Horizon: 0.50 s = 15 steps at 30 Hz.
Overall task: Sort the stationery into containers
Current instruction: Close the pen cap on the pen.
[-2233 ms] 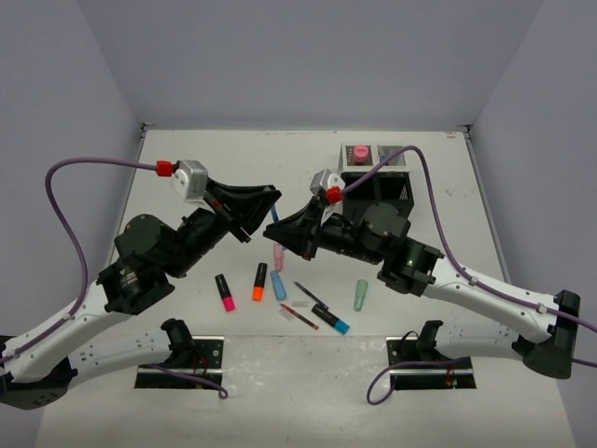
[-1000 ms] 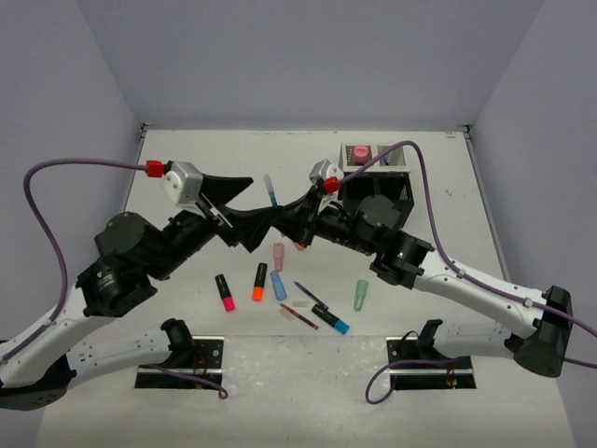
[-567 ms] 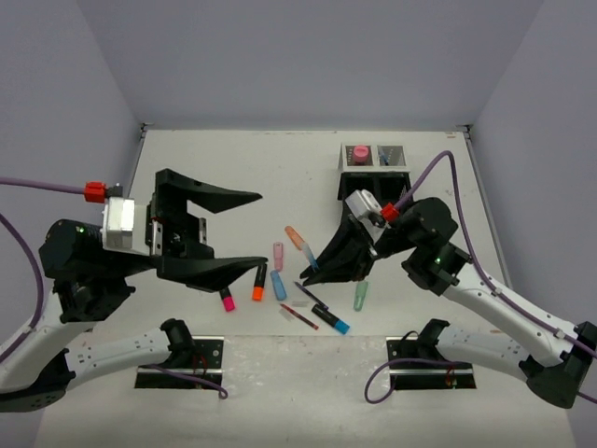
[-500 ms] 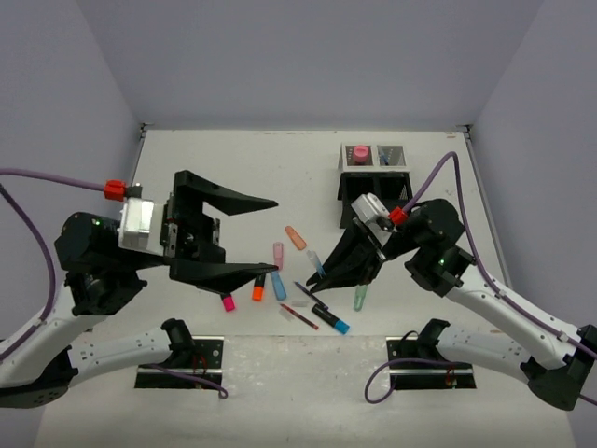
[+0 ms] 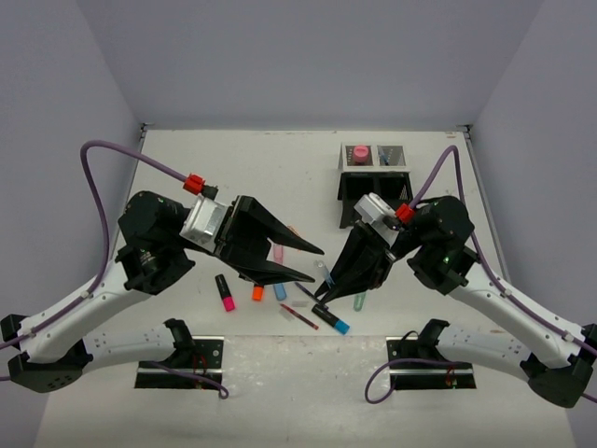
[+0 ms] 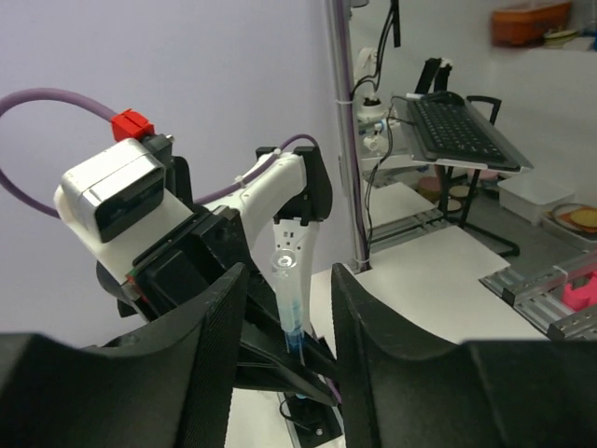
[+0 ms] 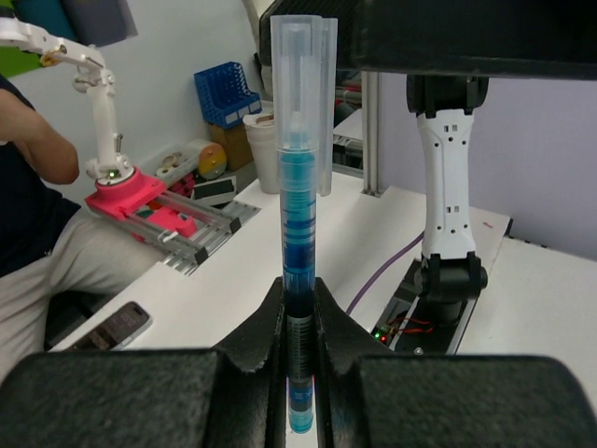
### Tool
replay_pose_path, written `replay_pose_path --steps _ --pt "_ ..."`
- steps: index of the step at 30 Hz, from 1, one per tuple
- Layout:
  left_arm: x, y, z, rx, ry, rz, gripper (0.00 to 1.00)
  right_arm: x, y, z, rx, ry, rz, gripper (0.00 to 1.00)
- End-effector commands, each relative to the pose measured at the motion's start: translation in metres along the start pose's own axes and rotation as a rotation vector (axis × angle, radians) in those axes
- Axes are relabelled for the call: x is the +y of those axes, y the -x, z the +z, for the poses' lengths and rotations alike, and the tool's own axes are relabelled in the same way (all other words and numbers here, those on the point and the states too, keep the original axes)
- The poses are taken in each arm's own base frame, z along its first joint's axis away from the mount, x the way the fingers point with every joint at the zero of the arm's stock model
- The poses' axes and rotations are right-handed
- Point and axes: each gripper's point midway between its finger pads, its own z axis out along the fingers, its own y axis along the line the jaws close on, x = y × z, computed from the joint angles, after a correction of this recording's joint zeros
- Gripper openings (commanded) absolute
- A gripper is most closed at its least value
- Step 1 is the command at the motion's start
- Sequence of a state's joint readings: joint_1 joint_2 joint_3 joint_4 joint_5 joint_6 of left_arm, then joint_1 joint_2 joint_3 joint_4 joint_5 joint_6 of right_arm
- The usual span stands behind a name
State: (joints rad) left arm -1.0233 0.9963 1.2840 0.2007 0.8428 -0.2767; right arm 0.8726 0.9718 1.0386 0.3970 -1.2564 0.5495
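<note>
My right gripper is shut on a thin blue pen and holds it above the loose stationery at the table's front. In the right wrist view the pen stands upright between the closed fingers. My left gripper is open and empty, its jaws pointing right at the pen's free end; the pen shows between them in the left wrist view. The black mesh organizer stands at the back right with a pink glue stick in one pale compartment.
On the table lie a pink highlighter, an orange one, a blue one, a pale pink one, a red pen, a dark pen with a blue cap and a mint highlighter.
The blue pen passed from between both grippers into my right gripper, which carried it up and right. My left gripper opened wide, drew back, then swung right toward the pen.
</note>
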Motion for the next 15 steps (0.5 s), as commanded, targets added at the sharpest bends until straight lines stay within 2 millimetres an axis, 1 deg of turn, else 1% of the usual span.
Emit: replay_pose_path --steps 1,8,14,15 --pt "-0.011 0.005 0.001 -0.027 -0.065 0.006 0.41 0.001 0.018 0.003 -0.031 -0.025 -0.009 0.00" --pt "-0.007 -0.003 -0.001 -0.016 -0.035 -0.005 0.39 -0.001 0.024 0.005 -0.039 -0.021 -0.014 0.00" --pt "-0.003 -0.006 0.002 -0.013 -0.033 -0.009 0.38 -0.018 0.024 0.007 -0.040 -0.071 0.007 0.00" --pt "-0.004 -0.006 0.002 -0.014 -0.040 -0.005 0.33 -0.022 0.024 0.007 -0.041 -0.086 0.007 0.00"
